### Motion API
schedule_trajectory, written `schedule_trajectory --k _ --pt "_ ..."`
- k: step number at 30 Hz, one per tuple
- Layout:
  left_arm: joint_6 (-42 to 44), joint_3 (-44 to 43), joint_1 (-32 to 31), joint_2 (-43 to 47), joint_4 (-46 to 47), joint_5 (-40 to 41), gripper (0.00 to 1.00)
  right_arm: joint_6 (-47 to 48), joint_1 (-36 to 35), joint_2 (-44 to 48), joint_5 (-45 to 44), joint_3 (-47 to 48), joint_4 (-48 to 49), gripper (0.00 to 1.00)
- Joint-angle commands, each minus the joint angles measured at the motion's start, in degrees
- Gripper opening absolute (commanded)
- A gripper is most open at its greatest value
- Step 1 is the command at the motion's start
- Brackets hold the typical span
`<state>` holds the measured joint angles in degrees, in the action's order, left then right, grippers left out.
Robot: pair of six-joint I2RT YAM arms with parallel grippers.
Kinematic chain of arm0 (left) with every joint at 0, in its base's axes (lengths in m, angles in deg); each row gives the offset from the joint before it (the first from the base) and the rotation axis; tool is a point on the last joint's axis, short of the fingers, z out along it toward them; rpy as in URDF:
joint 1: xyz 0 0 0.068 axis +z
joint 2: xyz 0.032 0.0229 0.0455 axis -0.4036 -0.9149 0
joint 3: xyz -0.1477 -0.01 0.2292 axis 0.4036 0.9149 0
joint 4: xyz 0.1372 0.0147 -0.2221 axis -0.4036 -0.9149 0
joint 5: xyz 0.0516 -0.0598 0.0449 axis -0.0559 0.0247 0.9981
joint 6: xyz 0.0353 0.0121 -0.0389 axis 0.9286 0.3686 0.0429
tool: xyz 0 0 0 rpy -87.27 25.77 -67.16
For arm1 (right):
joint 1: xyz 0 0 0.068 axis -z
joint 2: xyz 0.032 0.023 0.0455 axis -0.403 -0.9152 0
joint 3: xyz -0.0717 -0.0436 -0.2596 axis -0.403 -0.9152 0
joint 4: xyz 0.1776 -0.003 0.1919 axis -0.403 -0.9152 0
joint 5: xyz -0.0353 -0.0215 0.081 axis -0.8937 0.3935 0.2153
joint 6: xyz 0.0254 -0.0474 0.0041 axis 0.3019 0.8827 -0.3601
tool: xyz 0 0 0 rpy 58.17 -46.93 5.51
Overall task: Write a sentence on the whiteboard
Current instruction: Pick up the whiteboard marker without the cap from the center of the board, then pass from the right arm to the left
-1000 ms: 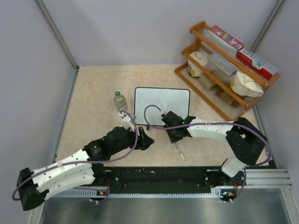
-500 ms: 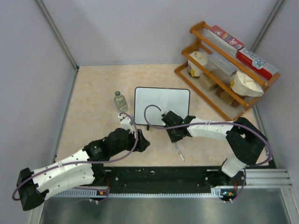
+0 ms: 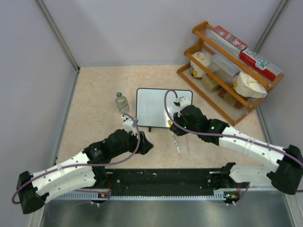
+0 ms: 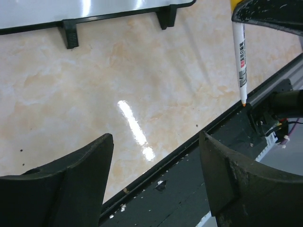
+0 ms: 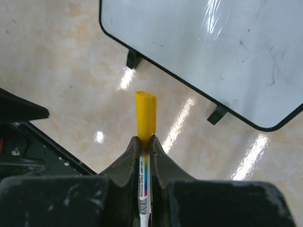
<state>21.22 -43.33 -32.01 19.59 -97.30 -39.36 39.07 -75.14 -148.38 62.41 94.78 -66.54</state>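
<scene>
The whiteboard lies flat at mid-table, black-framed, with its two black feet toward me. Its face shows only faint smudges, and no orange sentence is visible. My right gripper is shut on a white marker with a yellow cap. It holds the marker above the tabletop just in front of the board's near edge. In the right wrist view the gripper pinches the barrel right behind the cap. My left gripper is open and empty, low over the table left of the marker. In its own view the gripper shows the marker hanging at upper right.
A small clear bottle stands just left of the board. A wooden shelf rack with boxes and bags stands at the back right. The black base rail runs along the near edge. Grey walls close in both sides.
The right gripper has lifted the marker off the table and carried it up and left toward the board's near edge, its arm stretching out. The left arm has barely moved.
</scene>
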Motion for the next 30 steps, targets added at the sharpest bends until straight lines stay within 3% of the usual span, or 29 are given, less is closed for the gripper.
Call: schedule_trajectory --k 1,7,14,20,26,30 --pt "2.34 -2.03 0.00 0.04 9.72 -4.89 0.77 -3.26 -0.57 8.20 -0.72 -3.47 7.49 0.00" --pt "2.17 0.61 0.00 -4.78 31.48 -17.55 0.75 -7.75 -0.48 19.98 0.59 -11.91 17.68 0.00" --pt "1.99 -0.18 0.00 -15.60 46.36 -24.32 0.74 -10.47 -0.48 25.97 1.56 -14.73 20.60 0.00" --pt "1.55 -1.85 -1.23 -23.50 50.87 -27.57 0.72 -11.18 -0.48 26.67 1.91 -14.02 20.69 0.00" --pt "0.41 -0.89 -1.58 -25.54 54.03 -28.63 0.64 -11.79 -0.48 28.16 1.21 -13.85 20.95 0.00" --pt "-1.43 0.34 -1.84 -27.90 57.63 -29.51 0.50 -12.41 -0.57 29.75 0.94 -14.90 22.18 0.00"
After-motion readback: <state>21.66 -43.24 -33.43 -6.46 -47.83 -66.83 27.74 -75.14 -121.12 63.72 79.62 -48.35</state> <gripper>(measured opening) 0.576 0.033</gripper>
